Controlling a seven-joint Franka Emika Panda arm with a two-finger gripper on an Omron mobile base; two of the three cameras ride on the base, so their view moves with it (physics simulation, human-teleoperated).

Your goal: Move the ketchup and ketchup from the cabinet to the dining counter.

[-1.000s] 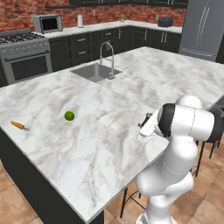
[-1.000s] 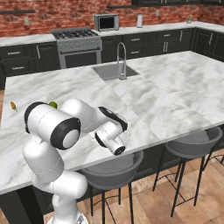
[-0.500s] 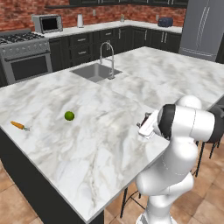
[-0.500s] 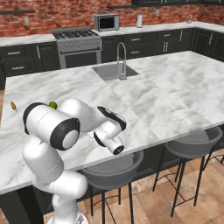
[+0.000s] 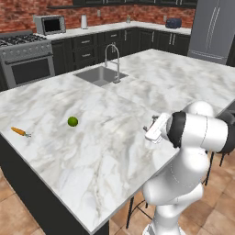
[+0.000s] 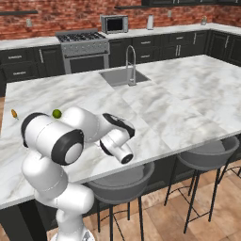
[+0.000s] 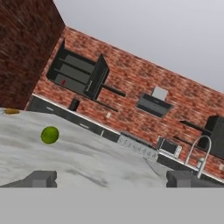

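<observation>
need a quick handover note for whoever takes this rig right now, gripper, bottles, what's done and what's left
Gripper: open, nothing between the fingers, held low over the near edge of the dining counter.
Bottles: in the hand view a small red item sits on a shelf of the open wall cabinet on the far brick wall; too small to confirm it is a ketchup. The second bottle cannot be picked out.
On the counter: a lime, a carrot, and the sink with its faucet.
Done: no bottle delivered.
Left: fetch both ketchups from the cabinet and set them on the counter.
</observation>
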